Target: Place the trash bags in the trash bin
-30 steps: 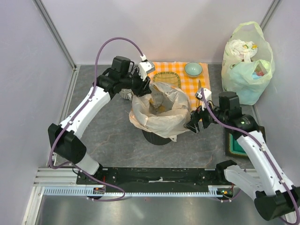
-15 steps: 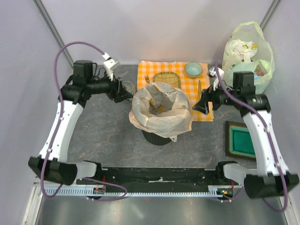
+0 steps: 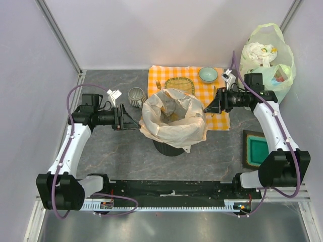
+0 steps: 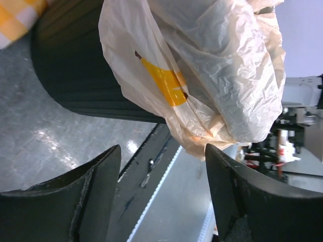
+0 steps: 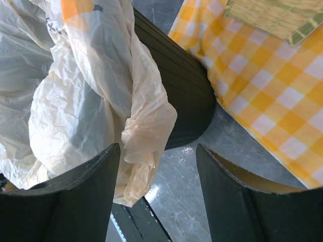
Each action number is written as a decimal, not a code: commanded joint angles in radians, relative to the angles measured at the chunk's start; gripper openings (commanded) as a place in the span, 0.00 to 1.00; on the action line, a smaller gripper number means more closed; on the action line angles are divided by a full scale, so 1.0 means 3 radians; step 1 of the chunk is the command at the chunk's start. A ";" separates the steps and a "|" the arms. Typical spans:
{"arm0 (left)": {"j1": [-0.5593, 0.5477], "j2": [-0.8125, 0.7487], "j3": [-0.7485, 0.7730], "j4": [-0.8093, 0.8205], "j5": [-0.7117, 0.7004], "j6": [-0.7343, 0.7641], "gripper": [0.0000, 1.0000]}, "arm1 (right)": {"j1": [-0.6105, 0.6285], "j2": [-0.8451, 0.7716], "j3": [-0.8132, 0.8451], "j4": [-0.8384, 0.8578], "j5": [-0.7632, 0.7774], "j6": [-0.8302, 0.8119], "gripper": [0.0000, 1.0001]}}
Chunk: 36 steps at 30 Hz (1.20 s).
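Note:
The pale peach-orange trash bag (image 3: pixel 174 121) is spread open over the rim of the black trash bin (image 3: pixel 169 147) and hangs down its sides. It also shows in the left wrist view (image 4: pixel 212 70) and the right wrist view (image 5: pixel 86 85), with the bin's black wall behind it (image 4: pixel 75 65) (image 5: pixel 186 96). My left gripper (image 3: pixel 129 122) is open and empty, just left of the bag. My right gripper (image 3: pixel 211 107) is open and empty, just right of the bag. Both have their fingertips at the bag's rim.
A small grey mug (image 3: pixel 136 96) stands left of the bin. An orange checked cloth (image 3: pixel 214 108) with a woven mat (image 3: pixel 180 84) and a small bowl (image 3: pixel 208 74) lies behind. A full pale green bag (image 3: pixel 266 70) is far right; a green tray (image 3: pixel 260 150) lies near right.
Both arms have let go of the bag's rim and drawn back outward, the left arm down and left, the right arm up and right. The bag stays draped over the bin.

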 commanded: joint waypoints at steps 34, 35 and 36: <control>-0.0124 0.1161 0.0117 0.0339 -0.0504 0.0160 0.02 | 0.0404 0.0289 -0.1003 0.0396 0.0705 -0.0044 0.00; -0.0124 0.1202 0.0117 0.0344 -0.0560 0.0196 0.02 | 0.0404 0.0335 -0.1003 0.0422 0.0720 -0.0044 0.00; -0.0124 0.1288 0.0107 0.0354 -0.0591 0.0211 0.02 | 0.0409 0.0376 -0.1008 0.0452 0.0745 -0.0044 0.00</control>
